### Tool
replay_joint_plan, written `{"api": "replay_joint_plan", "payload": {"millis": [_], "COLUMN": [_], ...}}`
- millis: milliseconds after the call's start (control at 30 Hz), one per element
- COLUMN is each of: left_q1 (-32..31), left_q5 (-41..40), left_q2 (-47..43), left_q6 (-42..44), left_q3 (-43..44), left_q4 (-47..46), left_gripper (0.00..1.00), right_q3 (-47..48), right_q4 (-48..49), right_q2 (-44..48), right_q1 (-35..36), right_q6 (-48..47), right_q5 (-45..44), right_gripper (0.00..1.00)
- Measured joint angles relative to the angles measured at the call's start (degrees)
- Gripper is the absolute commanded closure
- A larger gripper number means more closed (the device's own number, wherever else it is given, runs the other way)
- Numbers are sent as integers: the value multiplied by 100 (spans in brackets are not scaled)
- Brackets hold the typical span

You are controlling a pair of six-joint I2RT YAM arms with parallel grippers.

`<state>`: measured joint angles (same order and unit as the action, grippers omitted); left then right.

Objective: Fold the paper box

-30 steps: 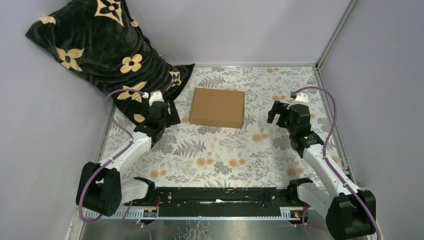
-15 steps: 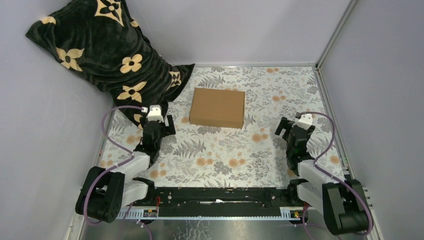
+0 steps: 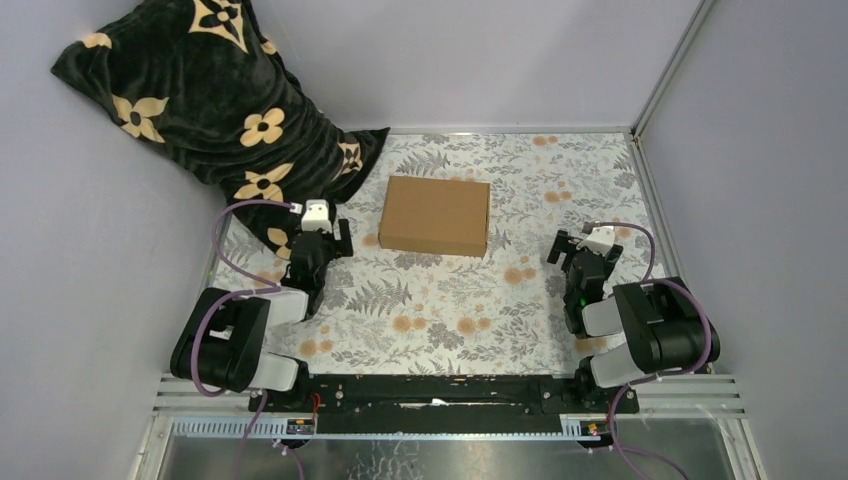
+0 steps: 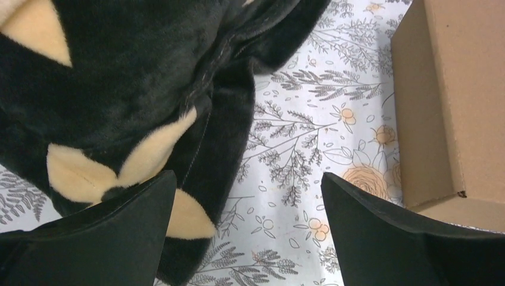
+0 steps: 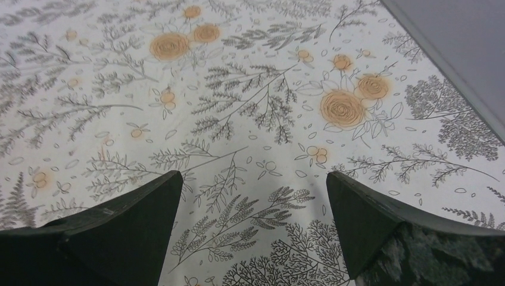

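Note:
The paper box (image 3: 435, 215) is plain brown cardboard, closed into a shallow rectangular box on the floral cloth at the middle back. Its left side and near corner show in the left wrist view (image 4: 452, 101). My left gripper (image 3: 318, 243) is open and empty, to the box's left, over the edge of the black blanket; in the left wrist view it (image 4: 247, 190) hangs above blanket and cloth. My right gripper (image 3: 582, 252) is open and empty, to the box's right; in the right wrist view it (image 5: 253, 185) is above bare floral cloth. The box does not show in the right wrist view.
A black plush blanket with cream flowers (image 3: 200, 95) is heaped at the back left and reaches toward the box (image 4: 119, 89). Grey walls (image 3: 740, 150) close in the table on left, back and right; a wall base shows in the right wrist view (image 5: 452, 47).
Both arms have lowered and turned their grippers. The grippers are still on either side of the box. The box has not moved.

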<state>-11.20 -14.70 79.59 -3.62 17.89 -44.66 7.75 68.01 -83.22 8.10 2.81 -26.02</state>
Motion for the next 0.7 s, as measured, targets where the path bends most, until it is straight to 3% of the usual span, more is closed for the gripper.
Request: {"api": "replay_joint_plan", "payload": {"millis": [233, 700], "left_q1": [160, 557], "left_q5": [63, 328], "left_q2": [44, 686], "left_q6": [94, 44], "left_q3": [37, -354], "left_q4": [-243, -1587], "left_gripper": [2, 2], "right_q3": [63, -42], "right_q4": [518, 820], "right_q2": [-579, -603], "right_q1": [-24, -26], "right_q6": [-299, -509], "right_q5": [492, 920], "right_gripper": [0, 0]}}
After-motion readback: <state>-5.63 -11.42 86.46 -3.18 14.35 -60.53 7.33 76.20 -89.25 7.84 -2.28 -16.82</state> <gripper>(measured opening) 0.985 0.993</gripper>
